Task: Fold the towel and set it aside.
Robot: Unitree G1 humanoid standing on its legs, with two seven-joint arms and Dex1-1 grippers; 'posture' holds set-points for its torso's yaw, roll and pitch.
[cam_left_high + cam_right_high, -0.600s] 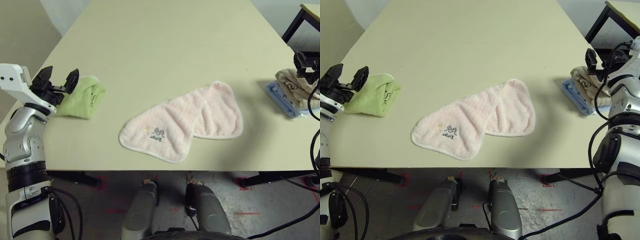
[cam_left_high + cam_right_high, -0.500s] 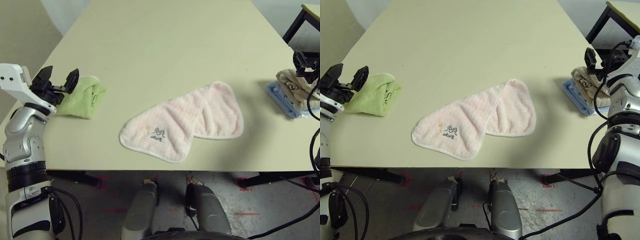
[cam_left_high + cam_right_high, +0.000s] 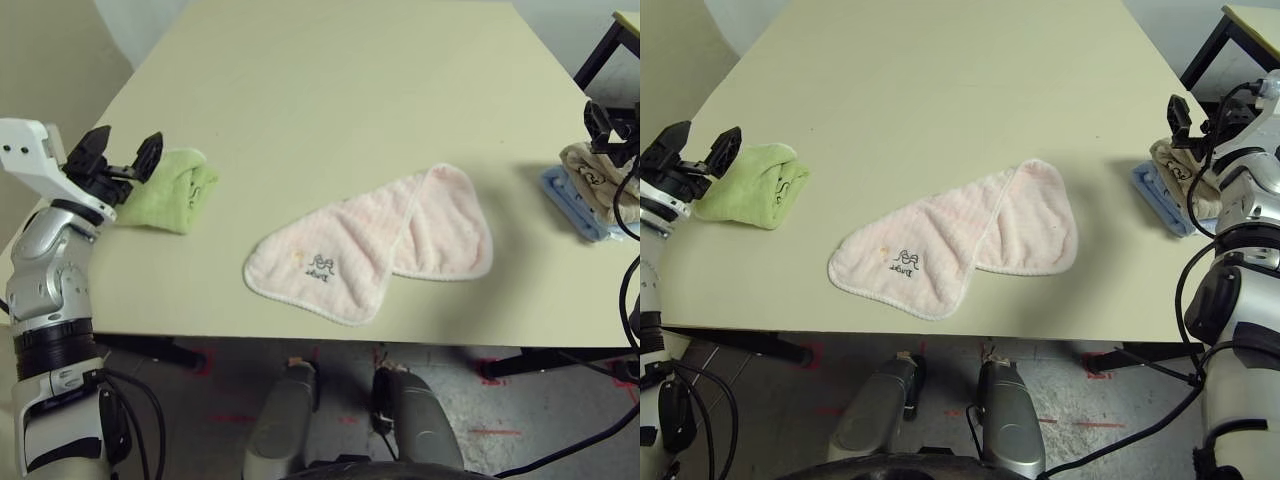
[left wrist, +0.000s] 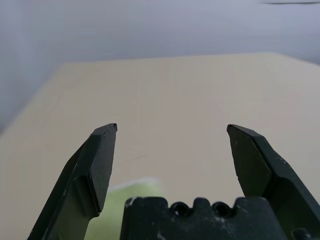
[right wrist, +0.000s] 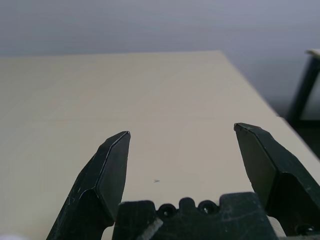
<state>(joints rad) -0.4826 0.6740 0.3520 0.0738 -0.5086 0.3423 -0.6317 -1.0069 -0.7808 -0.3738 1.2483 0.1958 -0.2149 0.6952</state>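
The pink towel (image 3: 370, 245) lies unmoved and half-folded mid-tabletop; left gripper (image 3: 120, 157) at nine o'clock and right gripper (image 3: 1198, 115) at three gape wide, empty.

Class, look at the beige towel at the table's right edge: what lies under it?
A folded blue towel lies under the beige towel, sticking out along its near side. The rest is covered.

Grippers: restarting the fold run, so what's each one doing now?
Left gripper: open, holding nothing.
Right gripper: open, holding nothing.
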